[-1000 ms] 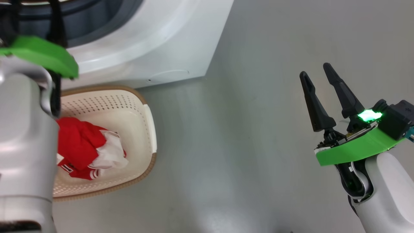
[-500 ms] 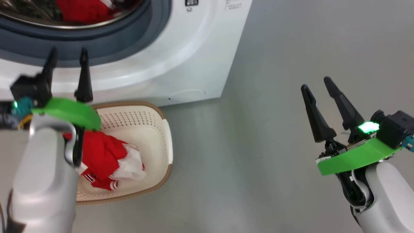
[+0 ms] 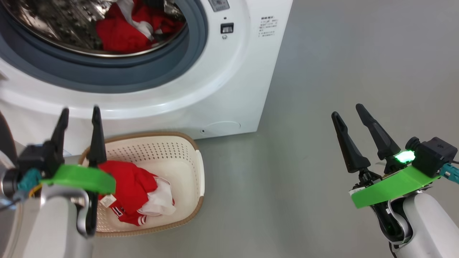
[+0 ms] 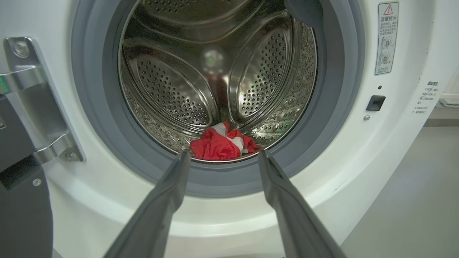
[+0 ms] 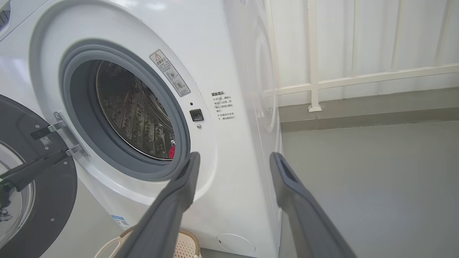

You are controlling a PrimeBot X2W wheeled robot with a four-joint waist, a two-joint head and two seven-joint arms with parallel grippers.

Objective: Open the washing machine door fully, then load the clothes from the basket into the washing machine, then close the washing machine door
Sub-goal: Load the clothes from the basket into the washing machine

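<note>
Both spread wide and empty, the left hand (image 3: 80,108) faces the washing machine (image 3: 233,89), in whose drum (image 4: 172,93) one red garment (image 4: 222,145) lies, while the right hand (image 3: 347,110) hangs over the floor (image 3: 322,53). A second red-and-white garment (image 3: 129,190) sits in the basket (image 3: 157,134), and the washing machine door (image 5: 53,200) stands open.

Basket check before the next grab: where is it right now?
In the head view the basket sits at lower left, in front of the washing machine, its left end partly hidden by the left gripper; red clothes lie inside it.
</note>
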